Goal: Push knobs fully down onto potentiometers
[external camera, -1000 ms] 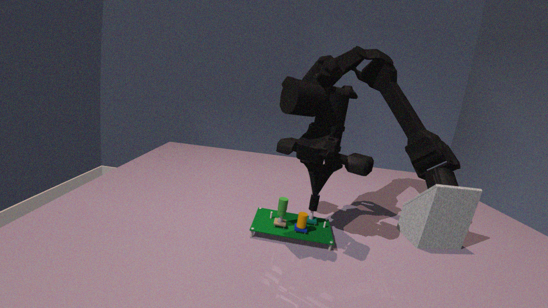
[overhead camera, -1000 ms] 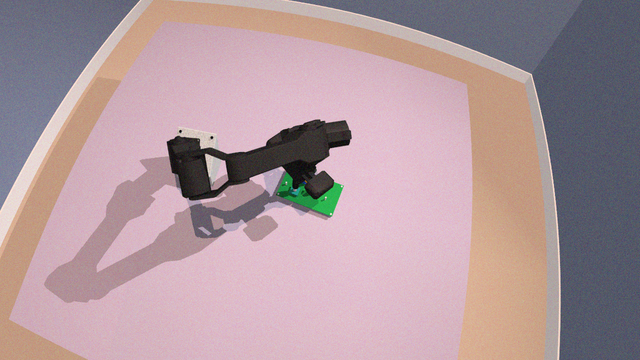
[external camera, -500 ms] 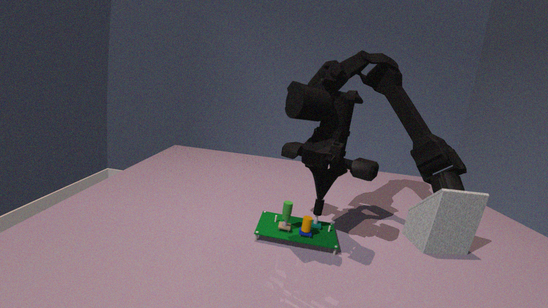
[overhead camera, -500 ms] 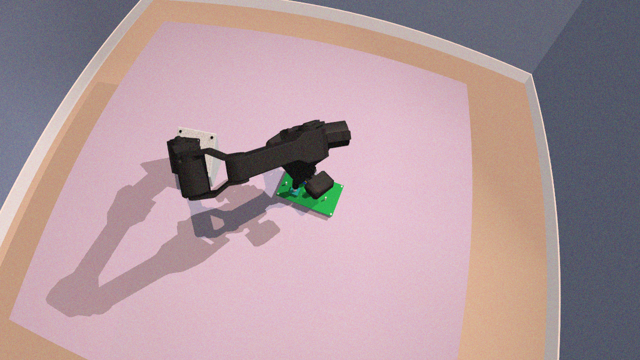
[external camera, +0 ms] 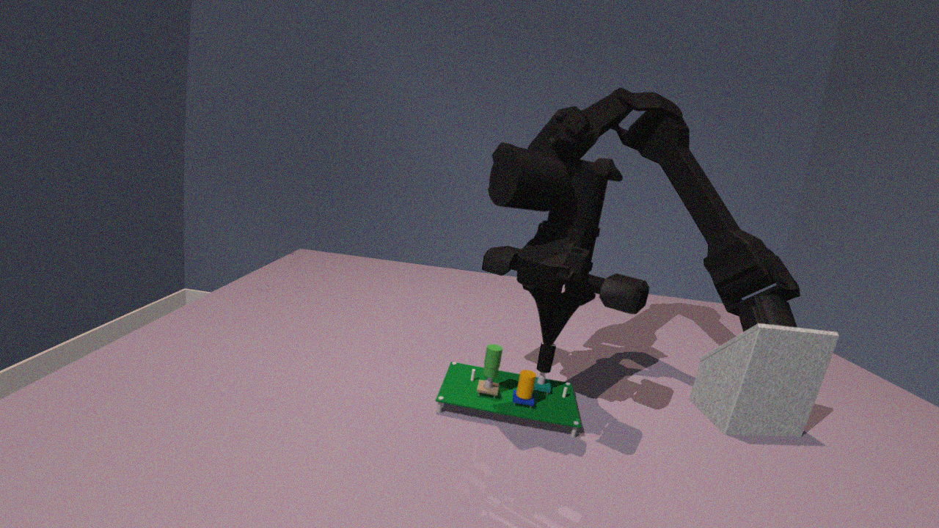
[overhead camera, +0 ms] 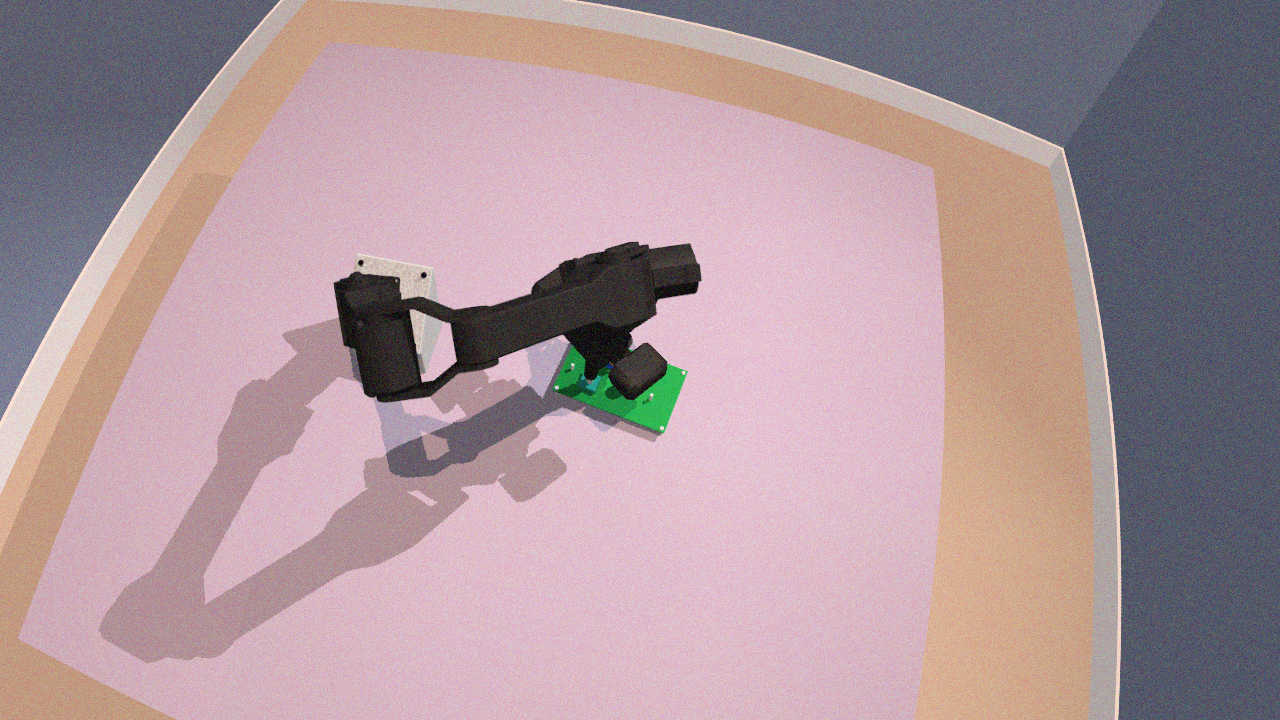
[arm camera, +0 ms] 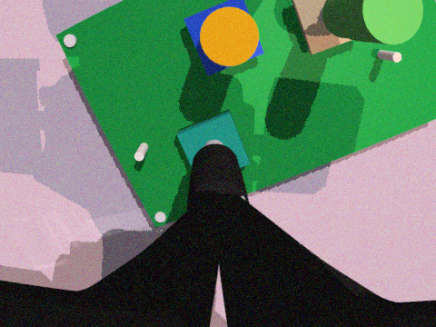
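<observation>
Poised with gripper (overhead camera: 592,358) (external camera: 549,342) (arm camera: 220,207) shut and empty, probably touching the black knob (overhead camera: 590,370) (external camera: 545,359) (arm camera: 214,170); left to seat: black and green knob (external camera: 492,362) (arm camera: 393,19).

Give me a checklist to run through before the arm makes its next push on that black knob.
1. Gripper shut for pushing: ok.
2. Fingertips over the black knob: ok; whether they press on it, cannot tell.
3. Black knob down against the teal potentiometer: not ok, pale shaft shows between them.
4. Green knob down on the tan potentiometer: not ok, shaft exposed.
5. Teal potentiometer on the board: ok; firmness of its joint, cannot tell.
</observation>
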`<state>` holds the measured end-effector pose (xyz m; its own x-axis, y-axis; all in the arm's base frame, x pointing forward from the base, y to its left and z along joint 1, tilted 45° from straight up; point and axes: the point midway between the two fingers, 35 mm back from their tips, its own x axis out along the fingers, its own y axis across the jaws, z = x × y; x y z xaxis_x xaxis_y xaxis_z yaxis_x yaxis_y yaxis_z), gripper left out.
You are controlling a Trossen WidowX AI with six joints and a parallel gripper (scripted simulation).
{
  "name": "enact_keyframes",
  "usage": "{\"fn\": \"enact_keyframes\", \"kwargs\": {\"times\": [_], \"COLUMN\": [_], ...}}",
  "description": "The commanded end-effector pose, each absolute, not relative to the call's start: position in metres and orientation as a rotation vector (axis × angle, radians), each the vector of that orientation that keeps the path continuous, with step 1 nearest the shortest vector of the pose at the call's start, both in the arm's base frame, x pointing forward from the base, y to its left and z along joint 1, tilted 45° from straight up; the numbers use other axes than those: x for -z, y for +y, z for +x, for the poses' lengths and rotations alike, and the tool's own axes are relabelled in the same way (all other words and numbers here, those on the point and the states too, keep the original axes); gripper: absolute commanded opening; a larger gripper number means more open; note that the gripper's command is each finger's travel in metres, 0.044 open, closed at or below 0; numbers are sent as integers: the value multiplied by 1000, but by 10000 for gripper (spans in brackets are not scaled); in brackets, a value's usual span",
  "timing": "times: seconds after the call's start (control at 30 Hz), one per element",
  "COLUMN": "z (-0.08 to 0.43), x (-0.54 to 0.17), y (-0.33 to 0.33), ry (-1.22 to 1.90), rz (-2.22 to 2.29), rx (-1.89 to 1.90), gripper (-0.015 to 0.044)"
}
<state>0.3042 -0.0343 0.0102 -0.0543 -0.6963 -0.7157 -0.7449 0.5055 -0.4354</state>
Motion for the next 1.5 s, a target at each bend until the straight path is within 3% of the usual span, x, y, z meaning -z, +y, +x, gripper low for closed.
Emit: {"fn": "enact_keyframes", "kwargs": {"times": [0.0, 1.47], "z": [304, 303], "x": [-6, -2], "y": [-39, -44], "ry": [1781, 1782], "rz": [-1208, -1208], "rx": [-57, -57], "gripper": [0, 0]}}
